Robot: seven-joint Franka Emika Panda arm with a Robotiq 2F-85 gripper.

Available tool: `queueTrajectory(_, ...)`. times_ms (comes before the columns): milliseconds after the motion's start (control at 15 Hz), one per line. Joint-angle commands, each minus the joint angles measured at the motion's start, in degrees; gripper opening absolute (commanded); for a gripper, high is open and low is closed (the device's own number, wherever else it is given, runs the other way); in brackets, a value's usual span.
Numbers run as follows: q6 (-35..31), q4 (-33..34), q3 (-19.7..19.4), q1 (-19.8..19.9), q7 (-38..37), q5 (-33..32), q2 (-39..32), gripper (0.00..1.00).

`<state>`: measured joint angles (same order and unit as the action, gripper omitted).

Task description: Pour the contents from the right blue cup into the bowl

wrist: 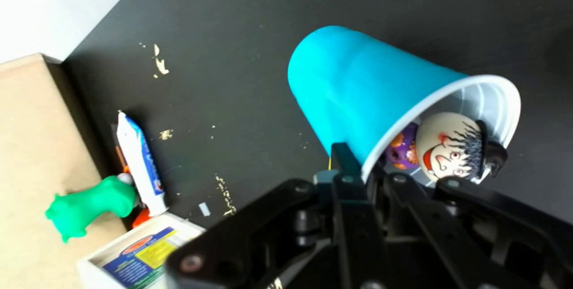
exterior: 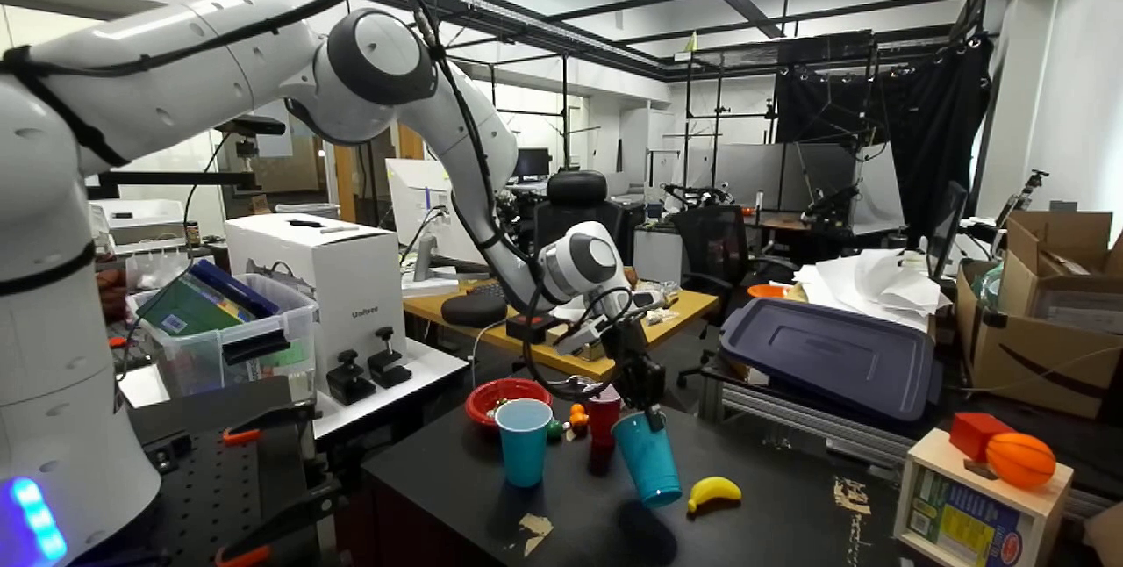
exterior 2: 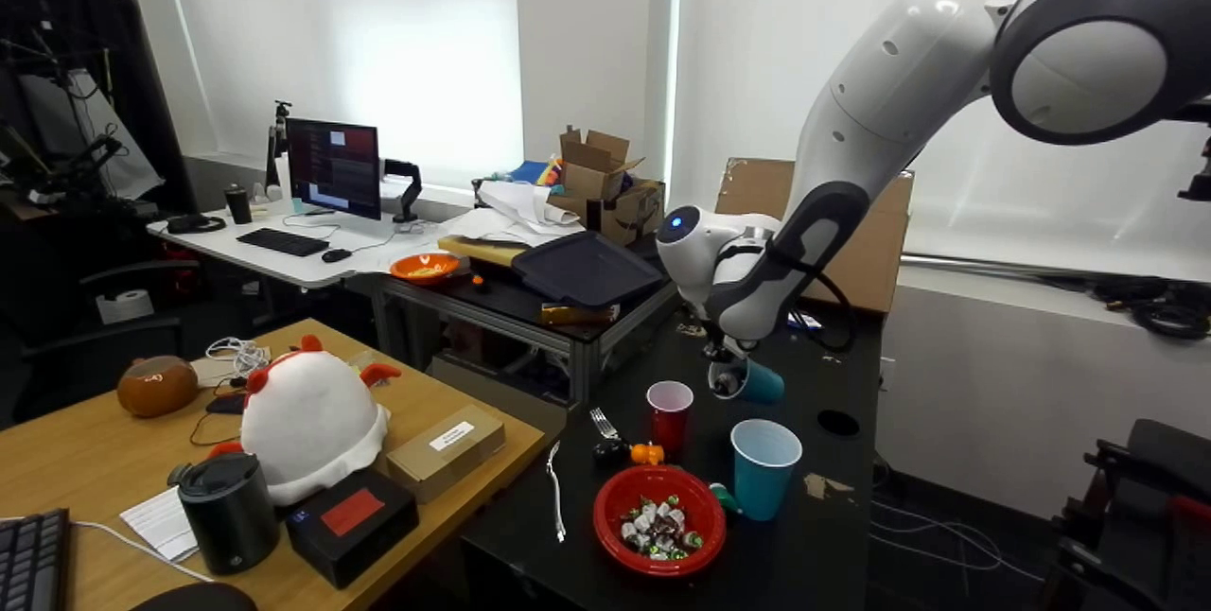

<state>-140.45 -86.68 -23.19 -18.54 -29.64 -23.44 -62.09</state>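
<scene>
I read "Unitree" on the tall white box (exterior: 325, 286). On the large cardboard box (exterior: 1044, 352) I note a curved, smile-shaped mark (exterior: 1031, 376). Print on the wooden box (exterior: 1051, 505), the brown carton (exterior 2: 449, 460), the blue-and-white tube (wrist: 142, 163) and the monitor (exterior 2: 331, 166) is too small or blurred for me to read.

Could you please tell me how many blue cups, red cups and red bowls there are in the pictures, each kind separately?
Blue cups: 2 (upright blue cup, tilted blue cup held by the gripper)
Red cup: 1
Red bowl: 1
Total: 4
</scene>
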Motion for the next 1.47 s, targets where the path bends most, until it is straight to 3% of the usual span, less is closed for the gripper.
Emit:
queueTrajectory(0,-1.5,-3.9,-3.1,-2.4,-4.1,-2.8,2.3,0.01)
queueTrajectory(400,-1.9,-7.3,-2.2,1.4,-0.8,-1.5,6.8,0.01)
queueTrajectory(800,-5.7,-15.4,-0.6,4.3,3.6,-1.6,17.6,0.01)
queueTrajectory(1400,-7.1,-24.2,8.3,5.1,9.6,-1.5,28.9,0.01)
